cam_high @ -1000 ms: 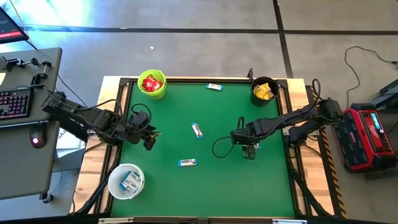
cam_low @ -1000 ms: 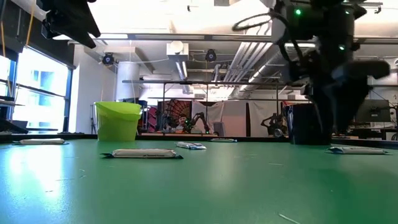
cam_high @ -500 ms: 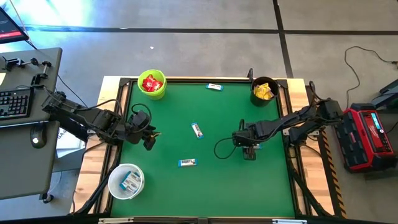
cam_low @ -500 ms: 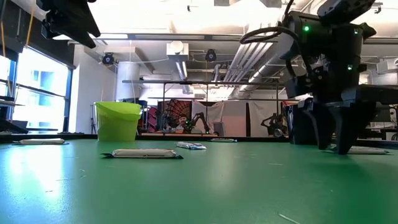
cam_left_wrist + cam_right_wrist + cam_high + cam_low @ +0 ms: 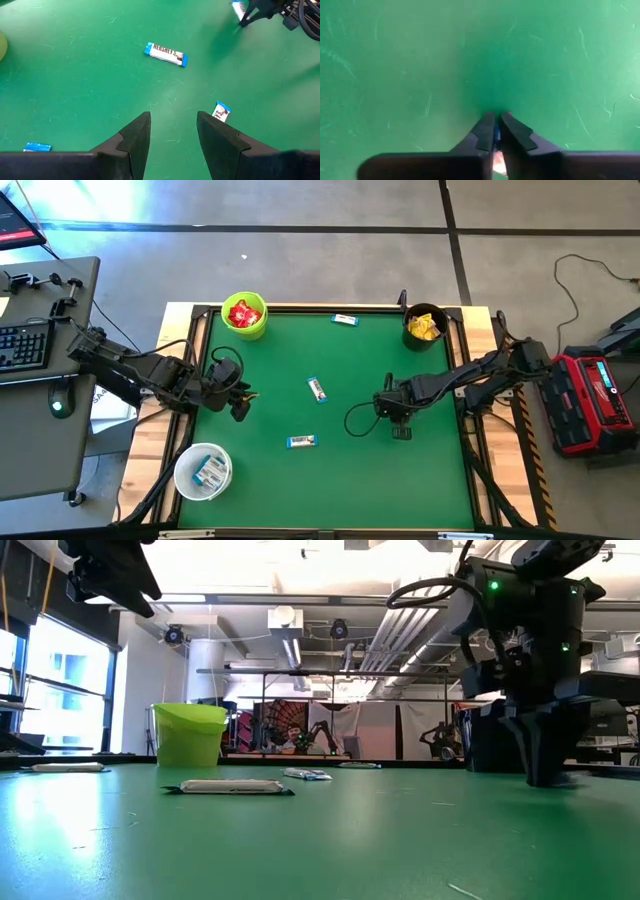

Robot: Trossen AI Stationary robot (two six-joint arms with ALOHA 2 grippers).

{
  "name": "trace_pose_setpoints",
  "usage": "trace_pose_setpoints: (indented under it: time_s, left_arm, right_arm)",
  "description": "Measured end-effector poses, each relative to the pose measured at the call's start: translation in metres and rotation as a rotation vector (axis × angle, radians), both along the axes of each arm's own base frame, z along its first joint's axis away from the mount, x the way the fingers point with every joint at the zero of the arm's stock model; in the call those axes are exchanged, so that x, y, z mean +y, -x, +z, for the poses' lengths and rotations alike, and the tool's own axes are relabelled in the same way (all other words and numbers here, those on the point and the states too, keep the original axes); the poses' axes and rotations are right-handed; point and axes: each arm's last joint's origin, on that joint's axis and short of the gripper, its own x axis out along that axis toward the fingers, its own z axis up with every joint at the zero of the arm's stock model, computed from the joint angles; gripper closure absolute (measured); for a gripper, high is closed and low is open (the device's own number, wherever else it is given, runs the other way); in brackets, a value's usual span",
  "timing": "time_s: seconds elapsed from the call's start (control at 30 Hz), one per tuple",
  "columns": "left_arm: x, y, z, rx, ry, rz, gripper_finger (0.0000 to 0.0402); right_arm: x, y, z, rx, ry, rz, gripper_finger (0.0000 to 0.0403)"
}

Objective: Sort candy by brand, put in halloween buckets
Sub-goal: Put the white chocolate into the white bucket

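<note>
My right gripper (image 5: 400,427) points straight down at the green table (image 5: 330,490), right of centre, shut on a slim white-and-blue candy bar (image 5: 496,136). Only a blue sliver and a pale bit of that bar show between the fingers. My left gripper (image 5: 243,402) hovers open above the table's left side, with nothing between its fingers (image 5: 172,117). Four more white-and-blue bars lie flat on the table (image 5: 317,388), (image 5: 301,442), (image 5: 345,320). The lime green bucket (image 5: 245,315) holds red packets, the black bucket (image 5: 425,325) yellow packets, and the white bucket (image 5: 203,470) white-and-blue bars. My right gripper pinches the white-and-blue bar between its two fingertips (image 5: 485,131), coming from above and pointing down. Its tips stand at the table top (image 5: 545,778), so the bar is at table level. The fingers hide which part of the bar they have.
The buckets stand at the far left, far right and near left corners of the mat. A wooden frame (image 5: 480,380) edges the table. Open green surface lies along the near side and between the two arms.
My right gripper has sunk a little to the table top, its open fingers straddling the bar, and then shut on it. The bar that showed beside the fingers in the low view is now hidden behind them.
</note>
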Motion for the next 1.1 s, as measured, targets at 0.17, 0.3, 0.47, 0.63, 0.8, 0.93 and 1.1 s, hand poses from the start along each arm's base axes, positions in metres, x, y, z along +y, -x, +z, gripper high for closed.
trace_pose_setpoints:
  time_s: [0.17,0.3,0.47,0.63,0.8,0.93,1.1]
  left_arm:
    - [0.0,0.0,0.0,0.0,0.0,0.0,0.0248]
    - [0.0,0.0,0.0,0.0,-0.001,-0.001,0.0248]
    - [0.0,0.0,0.0,0.001,-0.001,-0.001,0.0248]
    - [0.0,0.0,0.0,0.001,-0.001,-0.001,0.0248]
    - [0.0,0.0,0.0,0.0,-0.002,-0.002,0.0248]
    - [-0.001,-0.001,-0.001,0.009,-0.001,-0.023,0.0248]
    - [-0.009,-0.016,0.001,-0.032,-0.026,-0.185,0.0248]
  right_arm:
    - [0.0,-0.001,0.0,-0.006,-0.003,-0.016,0.0399]
    - [0.0,-0.003,0.003,-0.012,-0.005,-0.039,0.0402]
    - [0.002,-0.015,0.016,-0.064,-0.021,-0.071,0.0403]
    - [0.006,-0.026,0.03,-0.119,-0.039,-0.09,0.0403]
    - [0.016,-0.04,0.052,-0.198,-0.061,-0.092,0.0403]
    - [0.025,-0.053,0.075,-0.282,-0.088,-0.093,0.0403]
    - [0.029,-0.067,0.107,-0.395,-0.091,-0.108,0.0403]
